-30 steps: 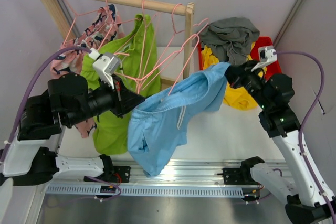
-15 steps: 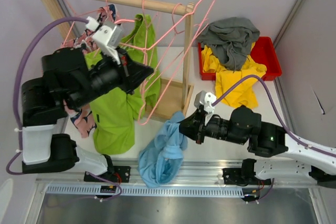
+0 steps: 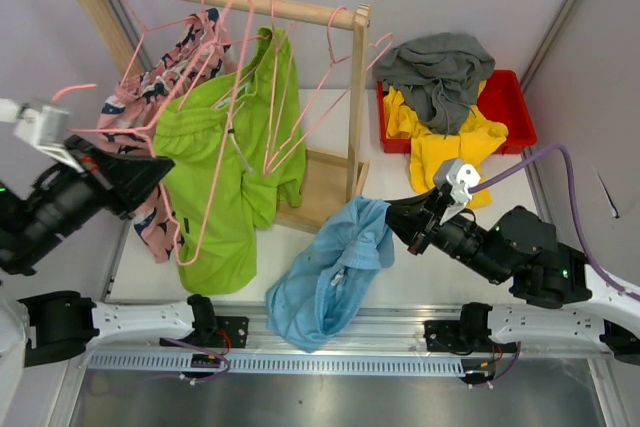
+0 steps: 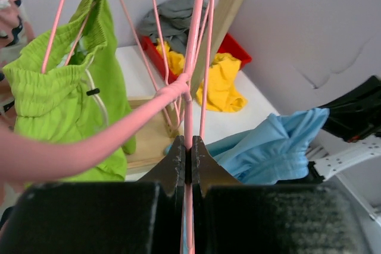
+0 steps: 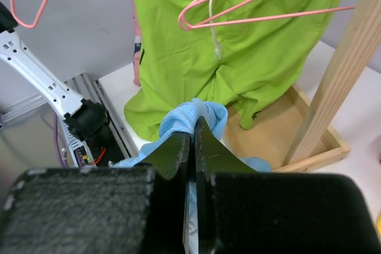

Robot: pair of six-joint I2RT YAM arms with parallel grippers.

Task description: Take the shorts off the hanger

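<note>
From above: holds the light blue shorts (image 3: 330,272) in the right gripper (image 3: 392,217), bunched over the table's (image 3: 405,287) near edge. Reaches past the left edge with the left gripper (image 3: 160,167), grip seemingly on pink wire.

Left wrist: clamps shut on a pink hanger (image 4: 190,57), lime green shorts (image 4: 65,99) beyond.

Right wrist: pinches blue fabric tight.

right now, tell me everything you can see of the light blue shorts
The light blue shorts are soft, thin-looking fabric, crumpled into a loose bundle and off any hanger. The right pincer is shut on one bunched edge, holding that end up. The rest hangs over the white table's near edge, close beside the wooden rack's base. Whether they touch that base is unclear.
</note>
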